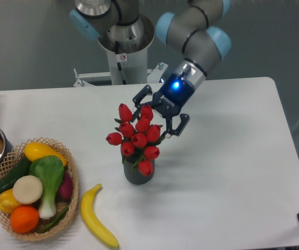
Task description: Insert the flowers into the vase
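— Well, seated already, by the look of it: flowers (pixel 137 138) just below and to the left of the claw (pixel 158 117), with the vase (pixel 138 175) further down beneath them.

— And the claw itself?

— Spread wide, gripping nothing. Fingers (pixel 178 125) set either side of the bunch's upper right edge, perhaps brushing a bud; cannot tell for certain.

— Handling?

— Probably light and top-heavy. Buds likely soft, easily crushed or bent; leaves and stems likely springy. Wider than the vase, so liable to lean, or to tip that small vase if nudged. Best taken low, around the gathered stems under the heads, never across the buds.

— Anything hidden?

— Plenty. Stems almost wholly covered by buds and leaves. Vase mouth out of sight under the bunch, so depth of seating not to be judged. One fingertip hard to separate from the top tulips. Well away to the claw's lower left, only a banana (pixel 98 216) and a basket (pixel 74 182) of vegetables, nothing to do with the job.
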{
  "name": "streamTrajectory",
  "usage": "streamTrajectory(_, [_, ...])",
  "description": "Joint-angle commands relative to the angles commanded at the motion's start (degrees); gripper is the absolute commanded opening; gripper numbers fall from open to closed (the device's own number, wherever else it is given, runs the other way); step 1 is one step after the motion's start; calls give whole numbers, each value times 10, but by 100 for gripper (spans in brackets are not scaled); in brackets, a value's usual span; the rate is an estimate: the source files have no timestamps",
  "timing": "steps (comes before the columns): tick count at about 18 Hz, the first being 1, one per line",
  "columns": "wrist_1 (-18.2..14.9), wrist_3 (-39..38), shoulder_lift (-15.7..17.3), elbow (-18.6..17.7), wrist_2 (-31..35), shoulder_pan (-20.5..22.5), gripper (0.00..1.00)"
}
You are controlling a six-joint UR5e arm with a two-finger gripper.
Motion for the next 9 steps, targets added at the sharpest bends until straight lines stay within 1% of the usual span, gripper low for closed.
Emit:
streamTrajectory(2, [0,-3,21,8,12,25,100])
streamTrajectory(3, [1,-2,35,11,31,40,100])
streamTrajectory(4, [1,-1,43,23,58,55,100])
streamTrajectory(6, [1,-2,49,49,113,74,100])
streamTrajectory(9, [0,1,49,88,166,105,100])
